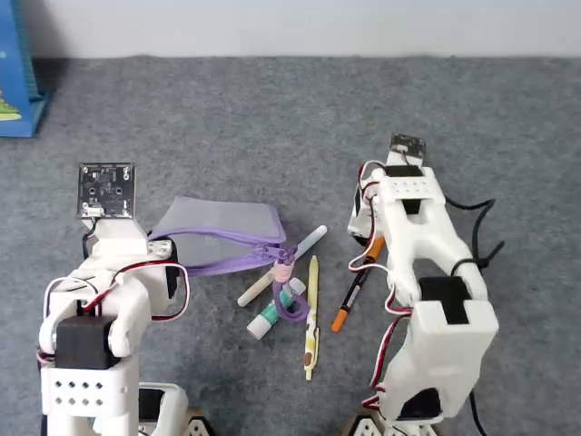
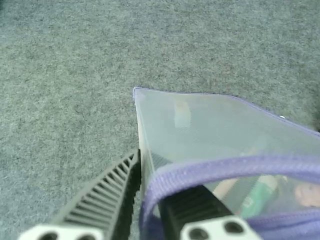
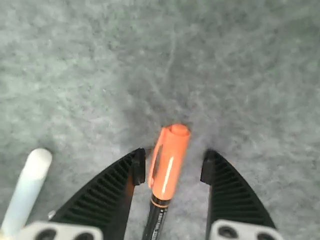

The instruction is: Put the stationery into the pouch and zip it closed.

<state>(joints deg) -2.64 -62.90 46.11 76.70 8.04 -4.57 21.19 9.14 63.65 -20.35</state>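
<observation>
A translucent purple pouch (image 1: 222, 232) lies on the grey carpet with its zip open. My left gripper (image 1: 166, 254) is shut on the pouch's (image 2: 210, 130) left end, one finger (image 2: 100, 210) outside and the other inside the wall. Loose stationery lies to the right of the pouch: a white pen (image 1: 309, 243), a yellow pen (image 1: 311, 313) and a green-and-white piece (image 1: 272, 318). Further right is an orange-capped black marker (image 1: 354, 291). My right gripper (image 3: 172, 160) stands open low over the carpet, its fingers either side of the marker's orange cap (image 3: 169, 165).
A purple loop (image 1: 292, 304) on the zip pull lies among the pens. A blue box (image 1: 14, 82) stands at the far left back, against the white wall. Bare carpet (image 1: 272, 127) stretches behind the pouch and both arms.
</observation>
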